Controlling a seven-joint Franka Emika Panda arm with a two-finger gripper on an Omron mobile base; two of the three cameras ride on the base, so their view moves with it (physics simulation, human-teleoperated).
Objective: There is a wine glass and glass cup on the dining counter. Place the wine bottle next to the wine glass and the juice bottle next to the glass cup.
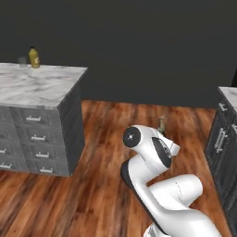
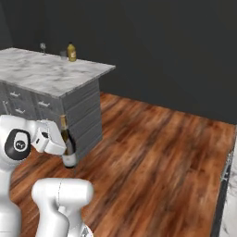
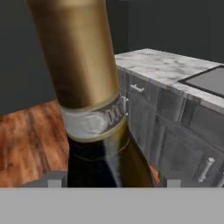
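My gripper [image 3: 114, 180] is shut on the wine bottle [image 3: 87, 65], whose gold foil neck and dark shoulder loom close in the hand view. In the right base view the wine bottle [image 2: 68, 147] hangs upright over the wooden floor in the gripper [image 2: 61, 141], a short way off the corner of the dining counter [image 2: 55, 76]. At that counter's far end stand the wine glass [image 2: 43, 46], the glass cup [image 2: 63, 54] and, right beside the cup, the juice bottle [image 2: 71, 52]. The left base view shows the juice bottle [image 1: 34, 57] next to the glass cup [image 1: 21, 60], and the wine bottle's top [image 1: 162, 123] behind the arm.
Grey drawers [image 1: 39, 139] front the dining counter [image 1: 41, 85]. A second marble worktop on dark cabinets [image 1: 224, 143] stands to the right; the hand view shows that worktop [image 3: 162, 65] with a sink. Open wooden floor [image 2: 152, 148] lies between the two.
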